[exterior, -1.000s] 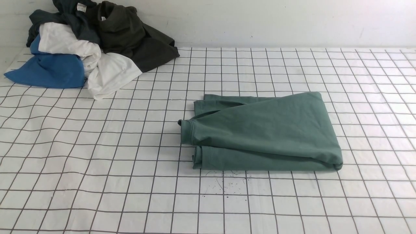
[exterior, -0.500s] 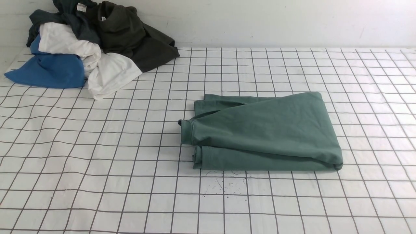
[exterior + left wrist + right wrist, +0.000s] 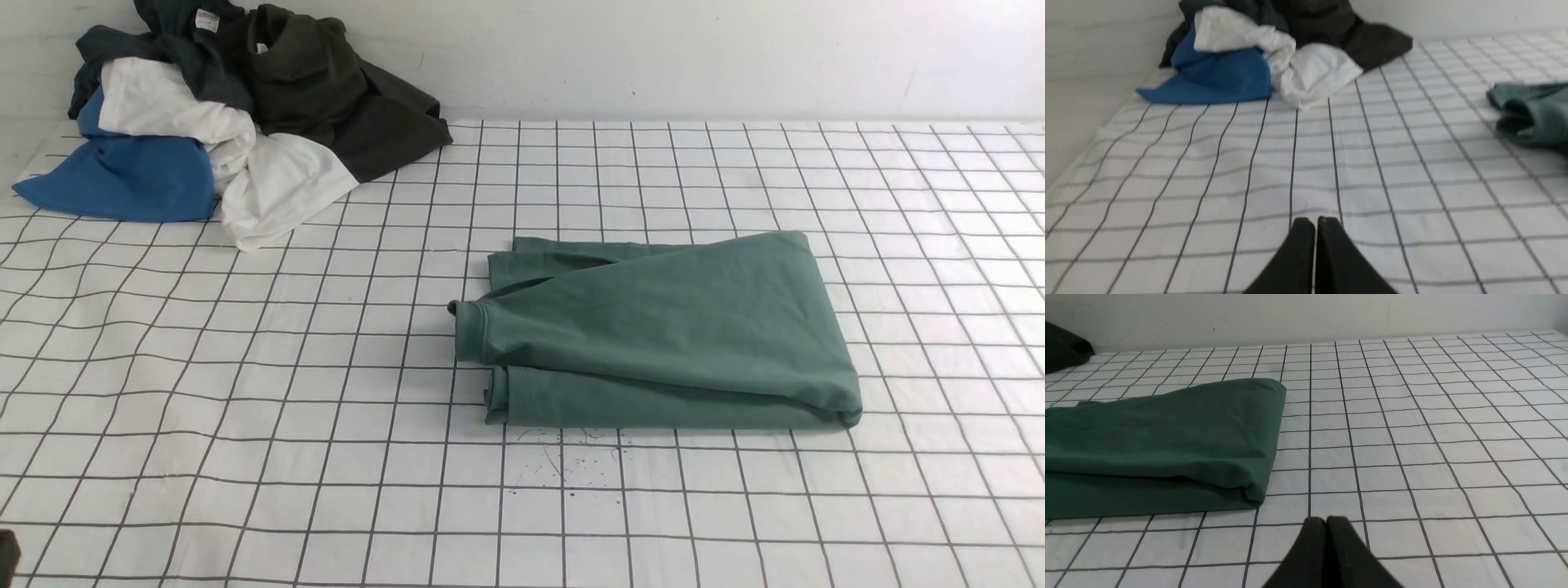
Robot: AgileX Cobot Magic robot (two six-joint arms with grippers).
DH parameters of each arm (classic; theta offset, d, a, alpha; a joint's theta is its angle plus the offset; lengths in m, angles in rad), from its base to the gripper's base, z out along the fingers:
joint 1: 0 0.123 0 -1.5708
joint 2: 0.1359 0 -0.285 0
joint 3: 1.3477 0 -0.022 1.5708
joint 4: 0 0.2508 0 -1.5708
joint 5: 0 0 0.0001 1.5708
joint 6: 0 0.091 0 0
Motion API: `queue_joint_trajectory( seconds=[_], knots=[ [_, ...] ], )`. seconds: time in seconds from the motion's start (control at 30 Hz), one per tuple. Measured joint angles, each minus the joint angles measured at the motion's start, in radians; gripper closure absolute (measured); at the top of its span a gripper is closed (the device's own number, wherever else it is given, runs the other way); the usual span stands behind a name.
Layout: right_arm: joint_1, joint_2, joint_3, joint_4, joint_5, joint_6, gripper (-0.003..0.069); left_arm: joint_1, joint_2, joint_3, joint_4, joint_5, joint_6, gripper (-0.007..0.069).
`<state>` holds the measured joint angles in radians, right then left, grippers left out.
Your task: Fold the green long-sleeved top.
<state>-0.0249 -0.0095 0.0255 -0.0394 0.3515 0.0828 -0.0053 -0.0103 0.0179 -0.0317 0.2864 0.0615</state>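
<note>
The green long-sleeved top (image 3: 661, 335) lies folded into a compact stack on the white checked tablecloth (image 3: 245, 408), a little right of centre, its cuffed edges facing left. No logo print shows. In the left wrist view my left gripper (image 3: 1313, 221) is shut with nothing in it, well above bare cloth, and the top (image 3: 1531, 118) lies well off to one side. My right gripper (image 3: 1327, 519) is also shut and empty, held well up, on the near side of the top (image 3: 1159, 445). Neither gripper touches it.
A heap of other clothes sits at the back left against the wall: a blue garment (image 3: 122, 175), a white one (image 3: 277, 184), a dark olive-black one (image 3: 343, 98) and a dark teal one with a white neck label (image 3: 180, 33). Small dark specks (image 3: 563, 465) mark the cloth in front of the top.
A dark sliver of my left arm has entered the bottom-left corner of the front view. The folded top and the heap have not moved.
</note>
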Motion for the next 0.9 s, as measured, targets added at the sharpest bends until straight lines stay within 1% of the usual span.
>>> queue_joint_trajectory(
  seconds=[0.2,0.9],
  knots=[
    [0.0,0.0,0.0,0.0,0.0,0.0,0.0673,0.002,0.0,0.009,-0.011,0.07,0.008,0.0631],
    [0.0,0.0,0.0,0.0,0.0,0.001,0.0673,0.002,0.0,0.009,-0.012,0.071,0.008,0.0631]
  ],
)
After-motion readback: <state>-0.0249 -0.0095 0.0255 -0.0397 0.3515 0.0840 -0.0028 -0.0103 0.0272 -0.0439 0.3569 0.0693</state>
